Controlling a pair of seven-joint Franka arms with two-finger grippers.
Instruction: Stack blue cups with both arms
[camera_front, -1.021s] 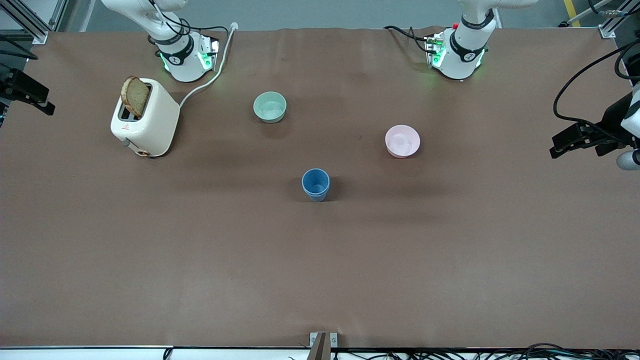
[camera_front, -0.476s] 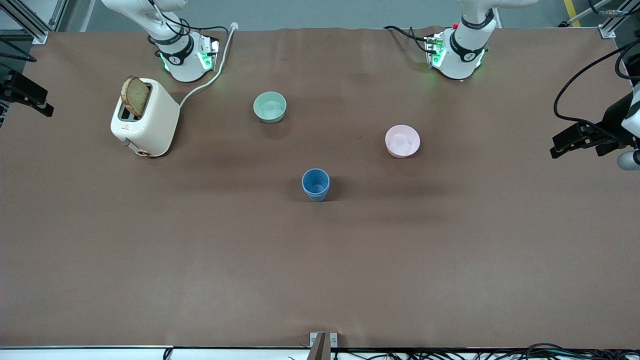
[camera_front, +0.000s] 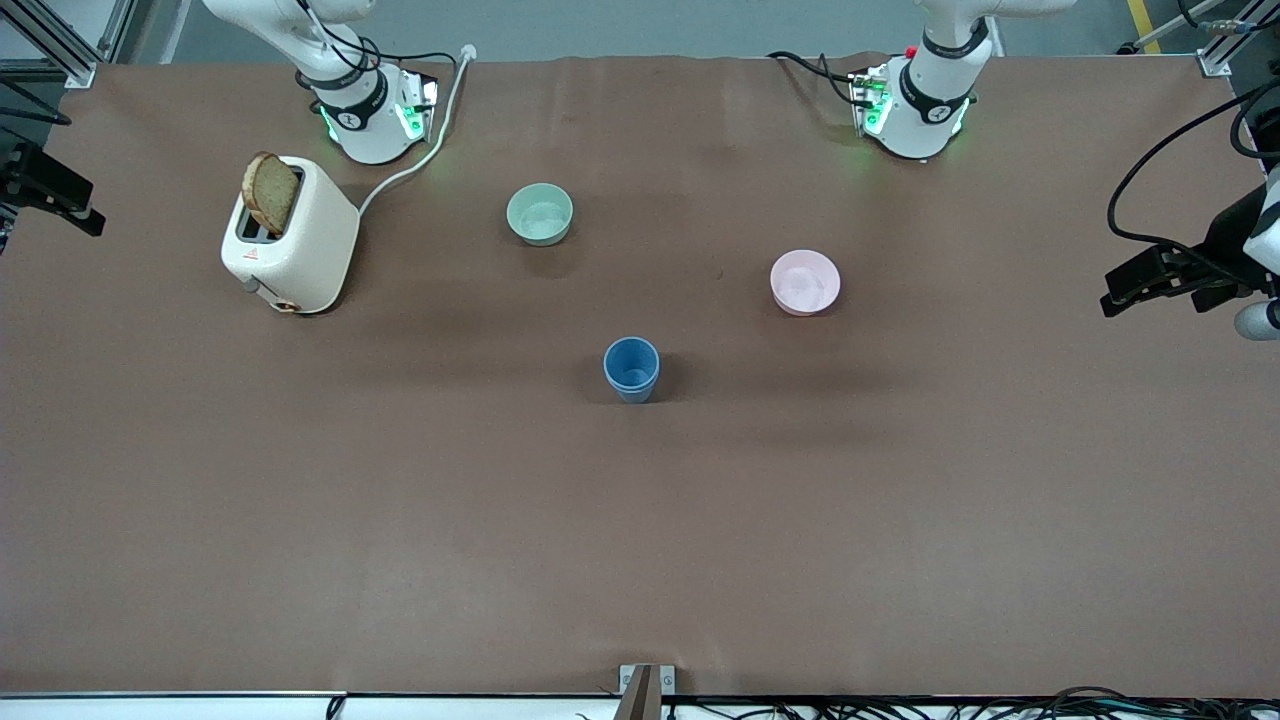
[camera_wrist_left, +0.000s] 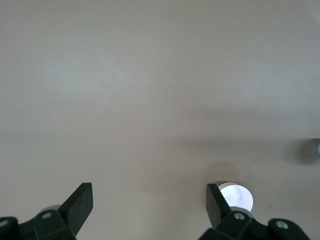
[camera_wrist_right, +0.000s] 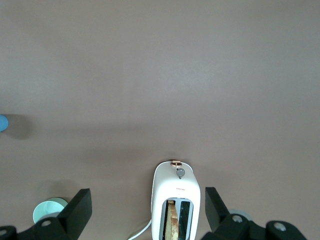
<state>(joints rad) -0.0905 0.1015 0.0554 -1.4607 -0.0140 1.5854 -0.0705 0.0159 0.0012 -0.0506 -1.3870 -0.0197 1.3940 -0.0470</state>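
Resting unmoved, stacked blue cups (camera_front: 631, 368); left pincer (camera_wrist_left: 150, 202), right pincer (camera_wrist_right: 148, 207) still agape, empty.

My arms are glossy white with black joint bands; green lights glow at both bases (camera_front: 372, 120), and black cables trail from them. My left hand (camera_wrist_left: 150, 210) has matte black, wedge-tipped fingers with silver screws.

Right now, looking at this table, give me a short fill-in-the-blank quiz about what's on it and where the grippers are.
1. The blue cups stand nested in a single ____.
2. The slice of bread sticks up out of the ____.
3. Both the left gripper and the right gripper are ____ and hold nothing.
4. The pink bowl sits toward the ____ arm's end of the table.

Missing words: stack; toaster; open; left
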